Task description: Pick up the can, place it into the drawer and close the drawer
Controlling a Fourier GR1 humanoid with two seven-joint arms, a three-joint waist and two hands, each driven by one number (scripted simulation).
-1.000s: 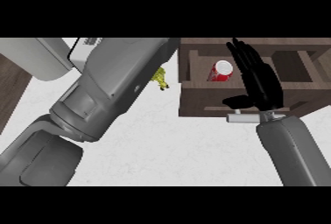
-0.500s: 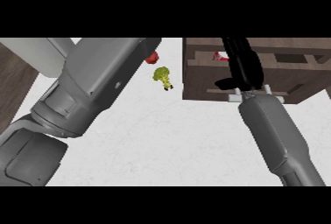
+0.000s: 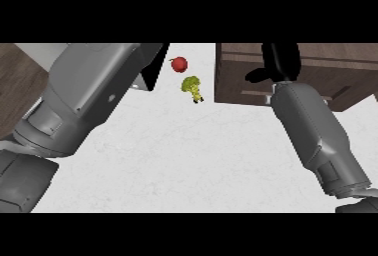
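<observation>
No can shows in this frame. The dark wooden drawer (image 3: 325, 75) sits at the top right, and its inside is not visible. My right hand (image 3: 280, 60) lies over the drawer's near part. Its fingers run straight up out of the picture and its thumb sticks out to the left, with nothing seen in its grasp. The right forearm (image 3: 314, 135) rises from the lower right corner. My left forearm (image 3: 81, 100) fills the left side. The fingers of the left hand (image 3: 155, 67) cannot be made out.
A small red fruit (image 3: 179, 64) and a green-yellow vegetable (image 3: 192, 89) lie on the white counter (image 3: 192, 160) between the two arms, just left of the drawer. A dark wooden strip (image 3: 18, 85) borders the counter at the far left.
The can, seen inside the open drawer one second ago, is out of sight. My right hand has moved forward, pushing the drawer in. The drawer and both arms have shifted in the picture.
</observation>
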